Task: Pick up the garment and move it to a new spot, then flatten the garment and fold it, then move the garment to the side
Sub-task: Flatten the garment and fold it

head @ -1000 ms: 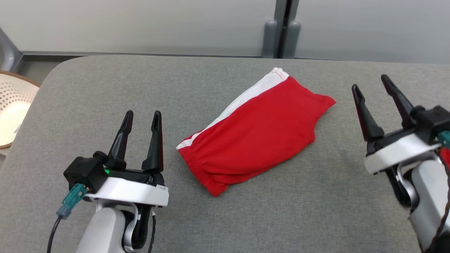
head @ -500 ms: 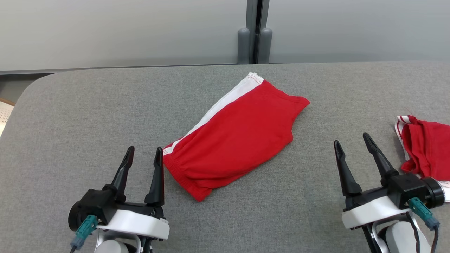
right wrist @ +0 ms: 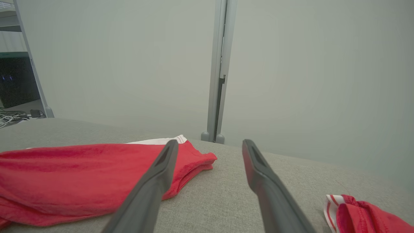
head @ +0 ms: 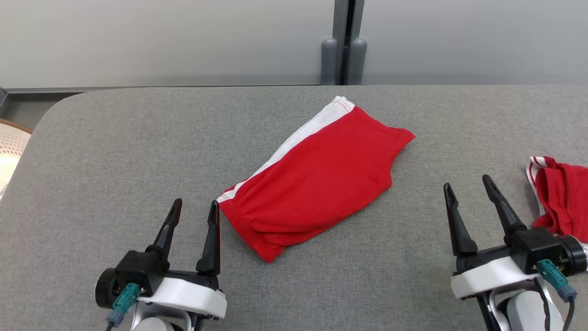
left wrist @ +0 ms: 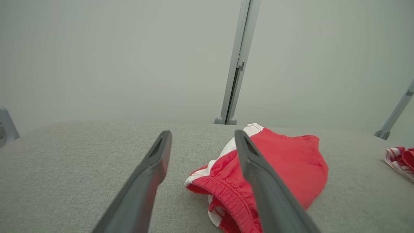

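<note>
Left claw (head: 195, 204) and right claw (head: 467, 182) both spread, empty — one-layer pinch on folded red shorts (head: 317, 179) could undo the fold.

Red white-striped shorts (head: 317, 184) are laid folded flat on the grey table (head: 138, 151), waistband toward 7 o'clock, hems toward 1 o'clock.
</note>
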Motion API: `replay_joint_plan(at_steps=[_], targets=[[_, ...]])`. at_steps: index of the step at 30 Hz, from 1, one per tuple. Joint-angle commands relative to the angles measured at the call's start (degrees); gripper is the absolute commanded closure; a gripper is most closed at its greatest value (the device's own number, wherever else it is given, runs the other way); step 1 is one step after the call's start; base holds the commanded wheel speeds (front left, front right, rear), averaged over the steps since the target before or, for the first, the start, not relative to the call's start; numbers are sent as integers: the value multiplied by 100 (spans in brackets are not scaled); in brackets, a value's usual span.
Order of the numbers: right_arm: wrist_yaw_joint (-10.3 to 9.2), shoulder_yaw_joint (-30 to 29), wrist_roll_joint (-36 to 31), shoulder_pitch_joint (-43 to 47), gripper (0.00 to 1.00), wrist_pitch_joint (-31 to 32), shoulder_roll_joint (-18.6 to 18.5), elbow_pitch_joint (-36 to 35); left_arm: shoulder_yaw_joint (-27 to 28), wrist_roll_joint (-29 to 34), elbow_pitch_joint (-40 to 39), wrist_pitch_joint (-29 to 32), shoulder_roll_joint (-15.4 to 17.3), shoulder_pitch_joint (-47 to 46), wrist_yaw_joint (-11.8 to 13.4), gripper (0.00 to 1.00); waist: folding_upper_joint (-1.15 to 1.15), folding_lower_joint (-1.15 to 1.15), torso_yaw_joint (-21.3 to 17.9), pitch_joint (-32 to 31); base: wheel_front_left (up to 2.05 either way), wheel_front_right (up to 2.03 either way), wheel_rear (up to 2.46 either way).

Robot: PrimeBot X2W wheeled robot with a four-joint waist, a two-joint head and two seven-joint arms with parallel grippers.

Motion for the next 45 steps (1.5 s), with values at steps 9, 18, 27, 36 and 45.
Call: replay_joint_plan(at_steps=[9, 18, 27, 36, 45], targets=[[-4, -194, 368, -292, 0, 21, 93, 376, -150, -4, -58, -10, 21, -197, 26, 0, 0, 0, 272, 251, 0, 0, 0], [-4, -383, 1596, -1190, 0, 1057, 10, 1320, -324, -325, -259, -10, 21, -435, 148, 0, 0, 0, 876, 717, 0, 0, 0], [-3, -939, 2239, -1928, 0, 1711, -47, 2054, -384, -664, -400, -10, 20, -603, 158, 0, 0, 0, 1311, 1002, 0, 0, 0], [-3, -1453, 2097, -2432, 0, 2298, -33, 2831, -534, -791, -561, -10, 20, -711, 251, 0, 0, 0, 1535, 1180, 0, 0, 0], [-3, -1592, 2112, -2824, 0, 2736, -165, 3266, -742, -870, -679, -10, 21, -881, 308, 0, 0, 0, 1831, 1421, 0, 0, 0]])
